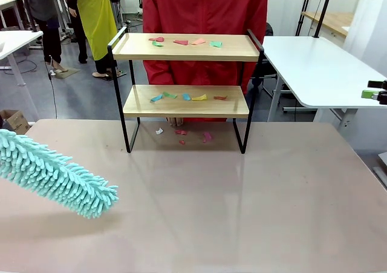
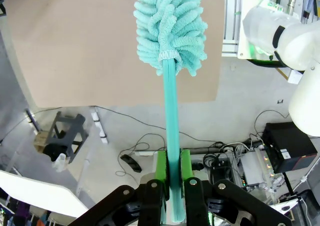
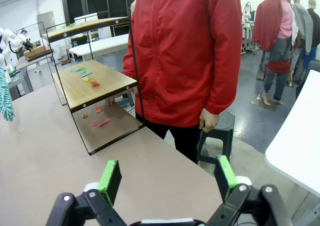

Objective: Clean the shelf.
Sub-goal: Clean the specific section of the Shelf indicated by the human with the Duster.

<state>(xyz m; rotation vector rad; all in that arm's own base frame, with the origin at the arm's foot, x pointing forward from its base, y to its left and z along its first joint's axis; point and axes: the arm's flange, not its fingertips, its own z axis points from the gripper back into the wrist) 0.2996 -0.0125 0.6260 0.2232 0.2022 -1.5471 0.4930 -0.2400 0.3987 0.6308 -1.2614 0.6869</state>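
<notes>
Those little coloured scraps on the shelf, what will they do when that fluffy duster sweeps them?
The scraps look thin and flat, like paper, so they probably weigh almost nothing and will slide or flutter. Some may cling to the fluffy duster. The shelf has rails only at its sides, so they likely drop off front or back.

No readable text, label or number shows anywhere.

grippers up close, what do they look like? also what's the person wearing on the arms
Left gripper: black linkage fingers with round pivot pins and bright green pads. Right gripper: the same black links, silver pivot pins, and green pads on the fingertips. The person wears a red jacket with long sleeves.
</notes>
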